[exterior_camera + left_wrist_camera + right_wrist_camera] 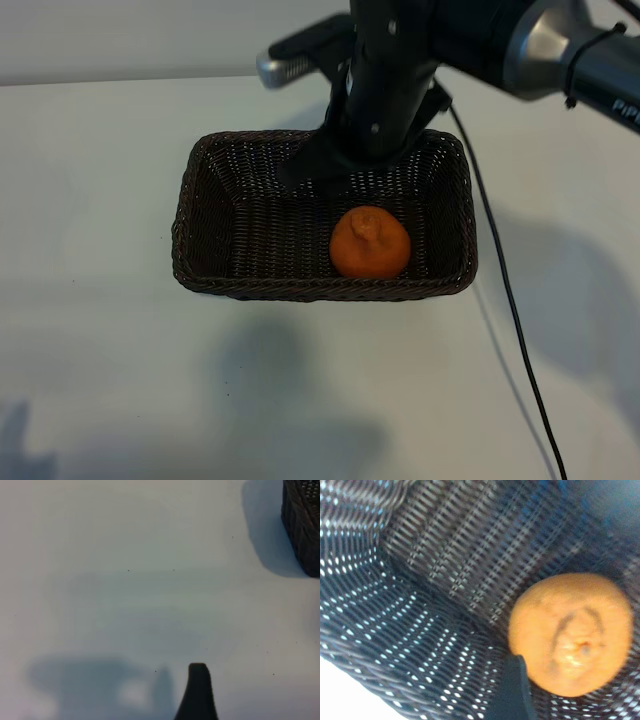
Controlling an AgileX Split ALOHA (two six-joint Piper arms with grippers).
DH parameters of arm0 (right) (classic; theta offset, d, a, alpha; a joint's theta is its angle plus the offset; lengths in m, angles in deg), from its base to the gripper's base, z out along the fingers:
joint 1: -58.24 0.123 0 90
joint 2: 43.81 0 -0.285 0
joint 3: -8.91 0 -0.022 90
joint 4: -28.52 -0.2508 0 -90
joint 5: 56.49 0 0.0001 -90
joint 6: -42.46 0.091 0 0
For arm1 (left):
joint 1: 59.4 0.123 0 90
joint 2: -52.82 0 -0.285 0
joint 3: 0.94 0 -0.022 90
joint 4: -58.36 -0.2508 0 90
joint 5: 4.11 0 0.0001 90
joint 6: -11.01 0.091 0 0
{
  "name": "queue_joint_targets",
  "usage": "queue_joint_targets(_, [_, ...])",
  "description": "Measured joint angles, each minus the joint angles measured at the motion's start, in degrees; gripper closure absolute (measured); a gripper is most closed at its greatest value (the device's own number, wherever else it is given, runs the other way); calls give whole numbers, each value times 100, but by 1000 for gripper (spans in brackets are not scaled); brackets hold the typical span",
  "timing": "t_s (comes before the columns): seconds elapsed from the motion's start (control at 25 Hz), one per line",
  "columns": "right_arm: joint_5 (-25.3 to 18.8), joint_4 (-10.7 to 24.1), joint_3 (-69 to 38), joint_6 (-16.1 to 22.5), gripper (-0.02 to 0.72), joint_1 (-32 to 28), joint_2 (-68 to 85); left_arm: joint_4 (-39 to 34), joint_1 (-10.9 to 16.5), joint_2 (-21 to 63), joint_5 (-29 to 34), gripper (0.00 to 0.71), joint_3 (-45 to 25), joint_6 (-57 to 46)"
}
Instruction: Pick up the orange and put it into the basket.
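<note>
Orange (370,242) lies on the floor of the basket (205,160), toward the right end and near the front wall, with its puckered stem end facing up. It touches no finger. The right gripper (335,150) hangs above the back part of the basket, and its fingers are spread and grasp nothing; in the right wrist view one dark finger (512,690) shows just beside the fruit (572,635) but apart from it.

I judge the placing as done, so the risks are small. The gripper is low over the woven wall (395,645); if the arm pulls away sideways and not upward, a finger can catch the braided rim and drag or tip the basket on the tabletop (100,380). The round orange can also roll if the basket is bumped.

The left gripper (197,695) is parked over the bare tabletop, well apart from the basket's corner (302,525), fingers released.
</note>
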Motion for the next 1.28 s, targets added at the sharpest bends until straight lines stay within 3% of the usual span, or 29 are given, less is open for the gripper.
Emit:
queue_joint_targets(0.24, [-392,226,469,66,123,-631,6,0,0,0,0,118,0,0])
queue_joint_targets(0.4, [-534,422,487,-12,123,-1408,6,0,0,0,0,118,0,0])
queue_joint_targets(0.8, [-590,486,487,-314,123,-3320,6,0,0,0,0,118,0,0])
queue_joint_targets(1.28, [-662,395,487,-524,124,-3844,322,0,0,0,0,118,0,0])
